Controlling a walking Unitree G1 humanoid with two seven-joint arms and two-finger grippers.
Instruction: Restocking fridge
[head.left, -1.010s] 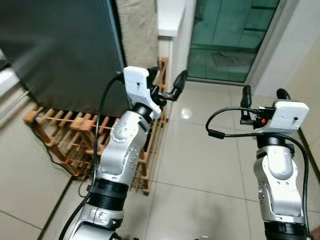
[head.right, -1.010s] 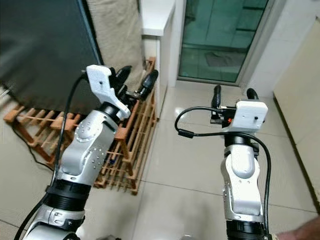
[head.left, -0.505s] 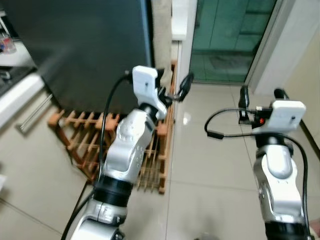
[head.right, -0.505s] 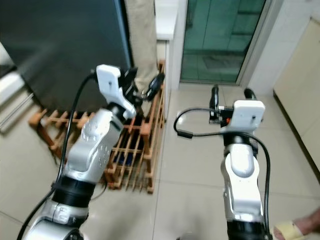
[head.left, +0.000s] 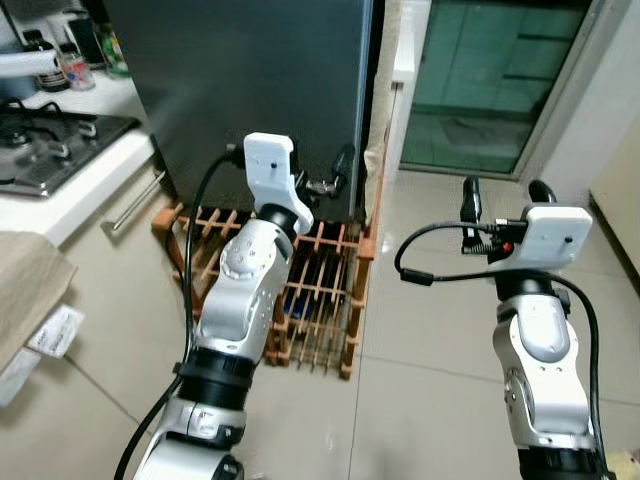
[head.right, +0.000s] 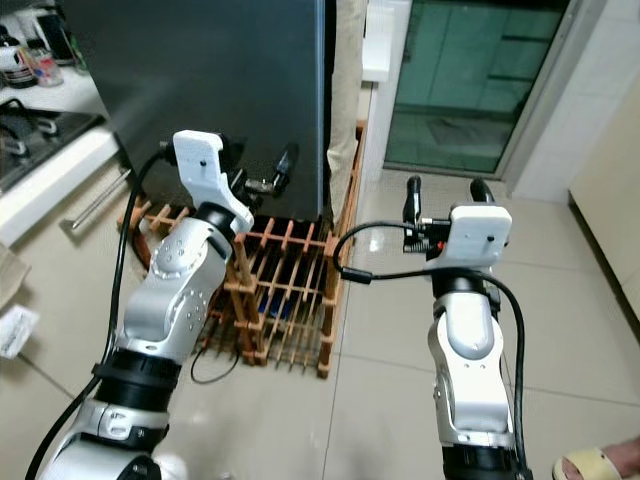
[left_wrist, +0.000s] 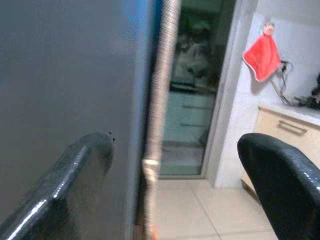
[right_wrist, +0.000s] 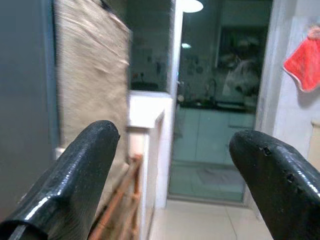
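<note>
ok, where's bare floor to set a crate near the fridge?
Free: pale floor tiles between the wooden lattice rack and the glass door. Crowded: the rack fills the foot of the dark grey fridge; white stove counter closes the left.

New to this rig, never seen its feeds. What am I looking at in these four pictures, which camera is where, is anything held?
It is a humanoid robot with two silver arms, each ending in a pincer of two long black fingers. The two wide pictures come from a stereo camera on its head, looking forward and down. The two close pictures come from cameras on the wrists, looking along each pincer's fingers.

Both arms are raised. The left pincer is open, close to the right edge of the dark grey fridge, whose door is shut. The right pincer is open too, out over the tiled floor. Neither holds anything.

A wooden rack stands on the floor at the foot of the fridge. To the left is a counter with a gas hob. Ahead is a glass door.
</note>
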